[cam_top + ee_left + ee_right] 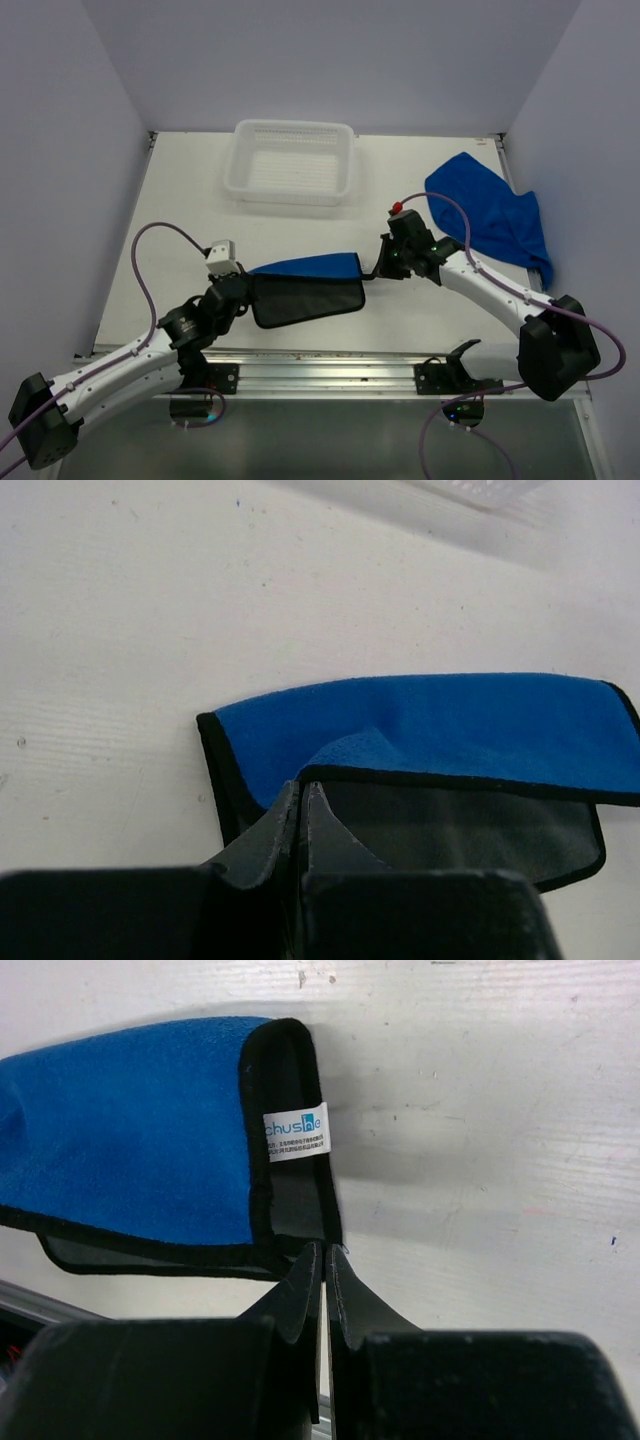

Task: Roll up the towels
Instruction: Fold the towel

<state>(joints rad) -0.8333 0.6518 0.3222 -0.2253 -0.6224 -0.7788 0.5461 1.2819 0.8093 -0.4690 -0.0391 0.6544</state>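
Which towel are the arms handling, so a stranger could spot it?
Start at the white basket at the back and come nearer. The folded towel lies there, pinched by the left gripper and right gripper. Unlike the crumpled blue towel at right, it is folded, with a dark grey side and black edging showing.

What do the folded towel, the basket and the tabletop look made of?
The folded towel looks like soft microfibre cloth: matte blue nap, grey reverse, black stitched hem, sewn label. The basket seems moulded white plastic, with slotted walls. The tabletop is matte white, probably painted wood: faint grain and scuffs.
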